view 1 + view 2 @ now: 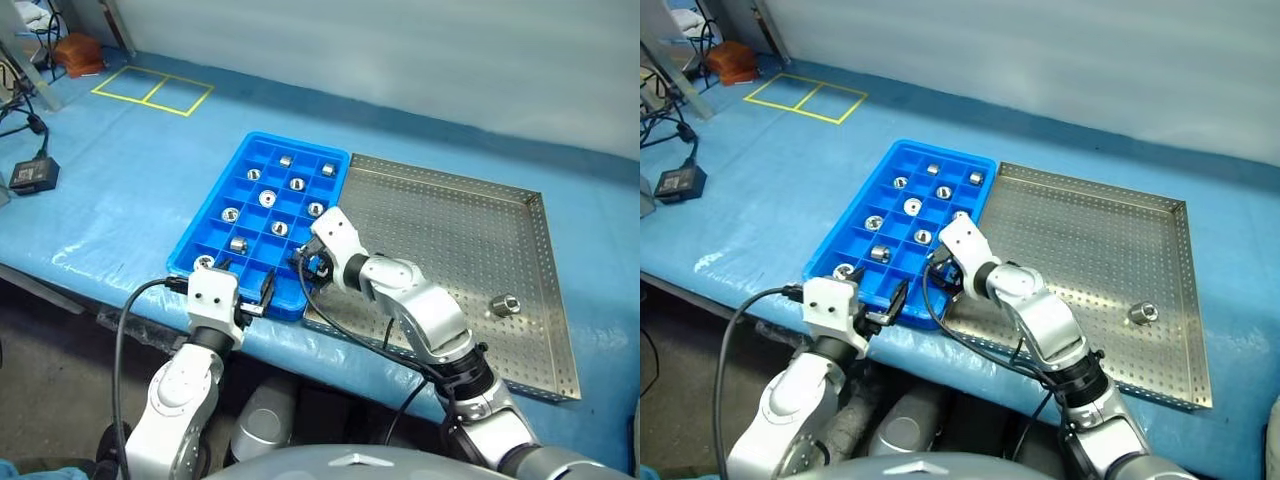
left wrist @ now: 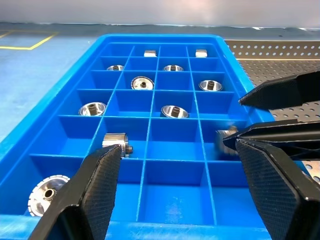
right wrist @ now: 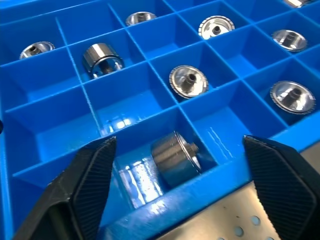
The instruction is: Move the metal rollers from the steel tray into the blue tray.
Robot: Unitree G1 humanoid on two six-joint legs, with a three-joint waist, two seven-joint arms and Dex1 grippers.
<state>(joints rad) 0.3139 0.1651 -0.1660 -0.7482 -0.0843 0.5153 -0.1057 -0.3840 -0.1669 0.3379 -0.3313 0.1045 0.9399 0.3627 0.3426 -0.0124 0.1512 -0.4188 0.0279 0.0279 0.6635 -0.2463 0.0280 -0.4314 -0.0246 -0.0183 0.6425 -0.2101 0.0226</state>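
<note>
We see a long bench (image 1: 120, 190) covered with a blue sheet, and a pale wall behind it. Yellow tape (image 1: 152, 91) marks two squares on the sheet, and a small black box (image 1: 33, 174) with a cord lies near the edge. We cannot read any writing anywhere.

The blue tray (image 1: 205, 222) sits right beside the steel tray (image 1: 545, 290), and their sides touch. Our right claw (image 3: 175, 187) hangs over the blue tray's near corner with its fingers wide apart, holding nothing. One of the metal rollers (image 3: 174, 157) lies on its side in the pocket just under it. Our left claw (image 2: 175, 200) is at the tray's near edge, also spread apart and empty. More rollers sit in other pockets. One last roller (image 1: 504, 305) lies alone on the steel tray.
</note>
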